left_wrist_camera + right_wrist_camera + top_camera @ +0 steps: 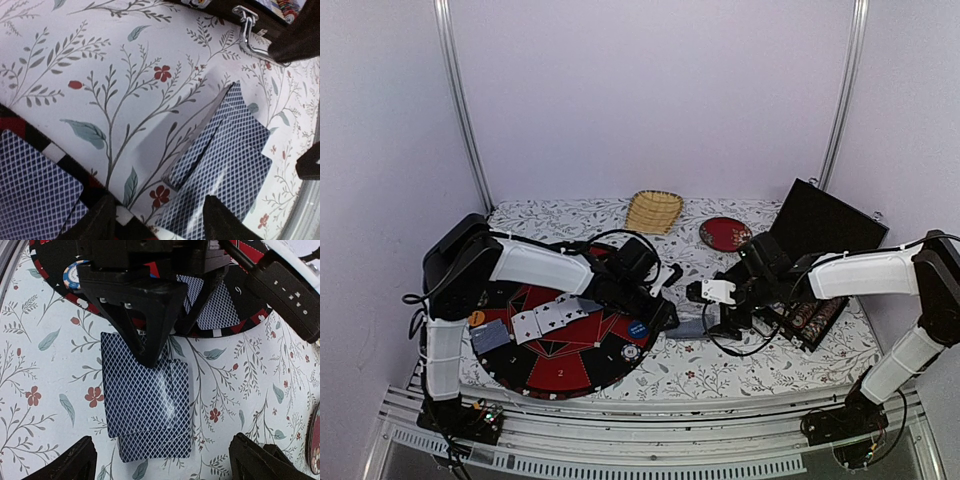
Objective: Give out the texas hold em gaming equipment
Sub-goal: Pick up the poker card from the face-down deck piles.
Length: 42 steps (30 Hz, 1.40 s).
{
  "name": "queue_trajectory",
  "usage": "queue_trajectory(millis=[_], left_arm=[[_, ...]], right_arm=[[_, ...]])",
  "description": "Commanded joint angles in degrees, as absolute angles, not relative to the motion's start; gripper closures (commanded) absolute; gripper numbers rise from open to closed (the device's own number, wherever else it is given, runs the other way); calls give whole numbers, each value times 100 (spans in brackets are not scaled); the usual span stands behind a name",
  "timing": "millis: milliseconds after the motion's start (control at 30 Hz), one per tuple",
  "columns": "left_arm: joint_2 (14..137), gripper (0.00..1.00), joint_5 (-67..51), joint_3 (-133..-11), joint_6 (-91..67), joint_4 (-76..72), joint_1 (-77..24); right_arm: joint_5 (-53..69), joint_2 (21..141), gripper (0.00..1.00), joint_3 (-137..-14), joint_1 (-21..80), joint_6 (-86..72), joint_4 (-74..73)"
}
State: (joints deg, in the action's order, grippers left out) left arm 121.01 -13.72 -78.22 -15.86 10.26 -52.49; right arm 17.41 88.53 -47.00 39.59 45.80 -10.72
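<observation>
- The left gripper (159, 202) is spread open, with one fingertip at the edge of the card deck (147, 400).
- The deck lies on the flowered cloth (50, 390), just beside the round mat (560, 370).
- The right gripper (161, 440) hangs open above it.

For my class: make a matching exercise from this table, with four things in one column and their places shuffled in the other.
Things:
1 basket
2 red plate
3 card stack
4 blue chip

Places:
A near the round mat's edge
B on the cloth beside the mat
C next to the black case's lid
D far edge, left of the plate

Pairs: 1-D, 2-C, 3-B, 4-A
</observation>
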Motion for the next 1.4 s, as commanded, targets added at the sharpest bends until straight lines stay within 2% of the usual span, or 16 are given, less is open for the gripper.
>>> queue_trajectory(millis=[0,200,500,667,933,1167,1367], left_arm=[[11831,39,-2135,-7443,-1984,715,-4989],[11976,45,-2706,-7381,-2249,484,-4961],[12163,54,-2969,-7468,-2381,439,-4982],[12238,67,-2986,-7493,-2382,431,-4978],[12103,100,-3097,-7525,-2309,391,-4970],[11936,100,-3095,-7492,-2128,569,-4933],[11335,100,-2958,-7255,-1657,830,-4876]], right_arm=[[2201,9192,4,-5036,3790,4955,-1241],[2246,9530,2,-5198,3761,5089,-1344],[2341,9836,2,-5217,3762,5089,-1129],[2366,10167,2,-5375,3765,5089,-1199],[2482,10250,4,-5370,3770,5036,-1301],[2431,10385,7,-5443,3772,4977,-1388],[2419,10379,6,-5478,3775,4991,-1417]])
